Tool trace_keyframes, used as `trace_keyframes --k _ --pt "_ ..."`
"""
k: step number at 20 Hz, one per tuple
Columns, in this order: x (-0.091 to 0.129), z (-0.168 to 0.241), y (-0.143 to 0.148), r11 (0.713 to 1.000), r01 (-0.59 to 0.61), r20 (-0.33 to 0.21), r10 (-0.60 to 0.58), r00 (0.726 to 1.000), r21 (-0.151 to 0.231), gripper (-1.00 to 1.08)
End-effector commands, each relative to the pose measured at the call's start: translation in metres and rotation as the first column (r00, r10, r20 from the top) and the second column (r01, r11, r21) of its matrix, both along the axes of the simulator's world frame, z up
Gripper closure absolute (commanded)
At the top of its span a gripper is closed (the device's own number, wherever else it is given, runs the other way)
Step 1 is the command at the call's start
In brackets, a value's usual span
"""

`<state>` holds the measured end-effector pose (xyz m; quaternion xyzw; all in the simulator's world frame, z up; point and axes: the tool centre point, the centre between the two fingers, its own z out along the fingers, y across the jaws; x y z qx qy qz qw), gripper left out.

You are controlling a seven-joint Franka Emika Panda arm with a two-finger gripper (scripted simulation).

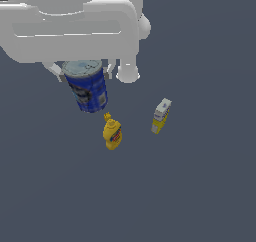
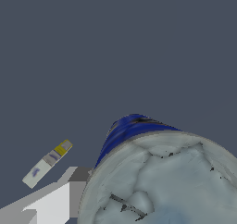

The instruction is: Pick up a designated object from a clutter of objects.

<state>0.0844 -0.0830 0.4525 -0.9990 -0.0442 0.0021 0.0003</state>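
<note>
Tool [image 1: 84, 72] pinches the blue can [image 1: 88, 88] between its fingers, can hanging tilted beneath it.

Open floor [image 1: 210, 186] beyond bottle [image 1: 112, 133], carton [image 1: 161, 116]

Plain dark grey floor [image 1: 200, 186]

The can [image 1: 86, 86] sits between the gripper's [image 1: 84, 72] fingers, toward the exterior view's upper left. The bottle [image 1: 112, 132] lies near the surface's [image 1: 200, 196] centre, just below the can. The carton [image 1: 161, 116] lies to the bottle's right, apart from both.
</note>
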Motion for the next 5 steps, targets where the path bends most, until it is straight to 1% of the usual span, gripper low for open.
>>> trace_keyframes --k 1,5 --pt "0.0013 0.006 -0.0017 1.0 0.0 0.004 0.0 1.0 0.0 1.08" --pt "0.002 0.0075 -0.0025 1.0 0.0 0.004 0.0 1.0 0.0 1.08"
